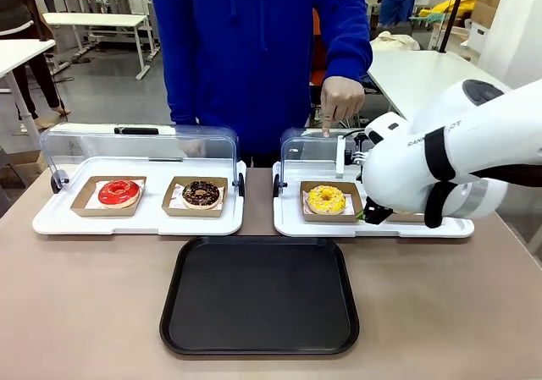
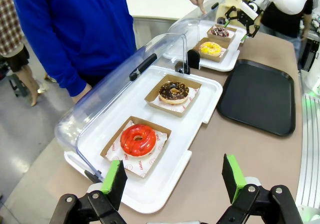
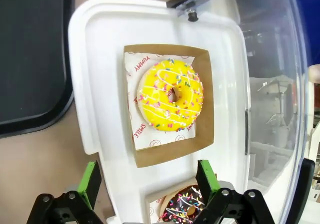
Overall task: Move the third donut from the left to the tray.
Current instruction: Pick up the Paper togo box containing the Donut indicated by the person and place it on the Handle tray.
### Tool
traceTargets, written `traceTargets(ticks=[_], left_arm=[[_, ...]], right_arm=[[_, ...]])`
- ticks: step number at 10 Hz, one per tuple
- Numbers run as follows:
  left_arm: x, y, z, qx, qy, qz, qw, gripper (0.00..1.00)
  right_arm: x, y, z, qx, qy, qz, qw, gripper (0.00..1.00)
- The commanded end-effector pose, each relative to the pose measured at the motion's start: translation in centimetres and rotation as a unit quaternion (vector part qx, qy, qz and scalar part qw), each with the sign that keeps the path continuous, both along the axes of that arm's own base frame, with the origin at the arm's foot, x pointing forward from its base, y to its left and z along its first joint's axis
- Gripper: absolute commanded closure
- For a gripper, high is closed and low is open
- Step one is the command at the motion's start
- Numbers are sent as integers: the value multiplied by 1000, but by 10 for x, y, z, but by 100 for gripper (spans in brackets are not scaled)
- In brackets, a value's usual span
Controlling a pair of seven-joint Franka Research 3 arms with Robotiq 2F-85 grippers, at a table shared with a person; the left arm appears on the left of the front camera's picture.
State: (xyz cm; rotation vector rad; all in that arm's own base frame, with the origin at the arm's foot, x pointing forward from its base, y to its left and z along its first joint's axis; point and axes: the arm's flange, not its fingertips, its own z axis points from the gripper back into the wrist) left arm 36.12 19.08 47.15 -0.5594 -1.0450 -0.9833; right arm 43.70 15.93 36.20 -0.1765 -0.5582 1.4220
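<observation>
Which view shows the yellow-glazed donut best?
Right wrist view: the yellow donut sits close below the camera, with its sprinkles and holder clear. Front view shows it smaller but whole; left wrist view, tiny and distant.
</observation>
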Motion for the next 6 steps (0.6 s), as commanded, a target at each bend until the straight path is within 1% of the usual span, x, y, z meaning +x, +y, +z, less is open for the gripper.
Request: traceTargets(ticks=[1, 2, 6], left_arm=[[-2, -1, 1, -2, -3, -4, 1000, 0], [-2, -1, 1, -2, -3, -4, 1000, 0], [-2, -1, 1, -2, -3, -4, 1000, 0]], right_arm=[[15, 13, -4, -7, -5, -7, 1000, 0], [21, 12, -8, -10, -9, -5, 1000, 0], [33, 12, -22, -19, 12, -3, 1000, 0]])
